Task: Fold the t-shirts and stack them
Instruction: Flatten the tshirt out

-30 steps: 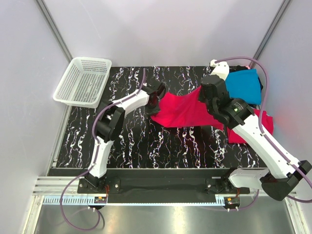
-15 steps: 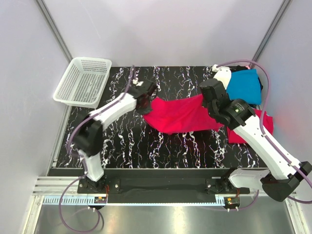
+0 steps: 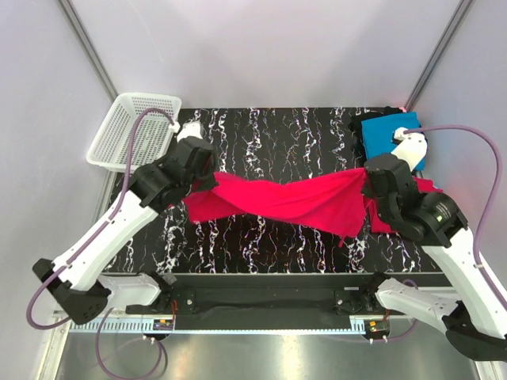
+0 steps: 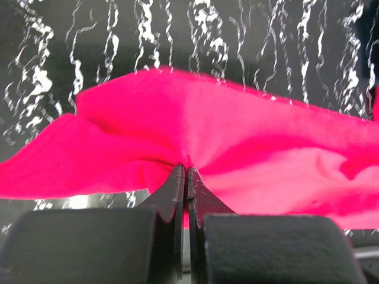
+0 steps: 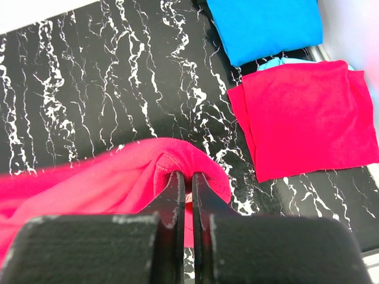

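Currently in hand: one pinkish-red t-shirt point(image 3: 285, 198), unfolded, slung between the two arms above the surface point(image 3: 261, 134), with its middle sagging and twisted.
Left fingers point(image 4: 174, 189): pinched together on a bunched edge of that shirt at its left end; the cloth fans out beyond the tips.
Right fingers point(image 5: 173, 195): likewise closed on a rolled hem at the shirt's right end.
Shirt's place: roughly mid-surface, running left to right. Whether its lowest fold touches the surface I cannot tell.
Already done: a turquoise t-shirt point(image 5: 266, 26) lies folded into a neat rectangle at the far right corner, and a folded red t-shirt point(image 5: 308, 118) lies just nearer, its far edge meeting the turquoise one.
Stack: judging by the right wrist view, those two sit edge to edge rather than squarely one on the other. A pale blue sliver shows at the red one's far edge, and I cannot tell what it belongs to.
Black shirt: not made out against the dark surface.
Left to do: by my reckoning, lay the held shirt flat, fold it, and put it with the folded ones; so the task looks about half done.
Basket point(image 3: 147, 96): white mesh, at the far left corner, apart from the work.
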Available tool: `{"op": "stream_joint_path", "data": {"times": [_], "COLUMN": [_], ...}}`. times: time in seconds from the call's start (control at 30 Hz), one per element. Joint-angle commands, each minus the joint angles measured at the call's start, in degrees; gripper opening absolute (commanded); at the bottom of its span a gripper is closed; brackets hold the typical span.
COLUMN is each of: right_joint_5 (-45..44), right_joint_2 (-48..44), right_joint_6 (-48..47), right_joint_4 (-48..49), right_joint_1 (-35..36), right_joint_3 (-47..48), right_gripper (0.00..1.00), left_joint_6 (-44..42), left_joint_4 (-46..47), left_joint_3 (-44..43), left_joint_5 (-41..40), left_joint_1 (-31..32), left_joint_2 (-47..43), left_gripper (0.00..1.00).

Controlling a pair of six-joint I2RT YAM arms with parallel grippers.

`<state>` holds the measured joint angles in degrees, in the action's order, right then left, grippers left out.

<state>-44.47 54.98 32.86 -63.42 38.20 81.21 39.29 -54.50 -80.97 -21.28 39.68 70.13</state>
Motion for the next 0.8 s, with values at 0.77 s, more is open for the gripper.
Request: {"op": "stream_joint_path", "data": {"times": [0.77], "right_joint_5": [-3.70], "right_joint_2": [18.59], "right_joint_6": [-10.62], "right_joint_4": [20.27], "right_joint_1": [-4.27], "right_joint_3": [5.45], "right_gripper": [0.00], "left_joint_6": [-5.98], "left_joint_4": [5.72], "left_joint_3": [-21.16], "left_joint_5": [-10.46], "left_joint_1": [-8.31], "left_joint_2": [16.28], "left_gripper": [0.00]}}
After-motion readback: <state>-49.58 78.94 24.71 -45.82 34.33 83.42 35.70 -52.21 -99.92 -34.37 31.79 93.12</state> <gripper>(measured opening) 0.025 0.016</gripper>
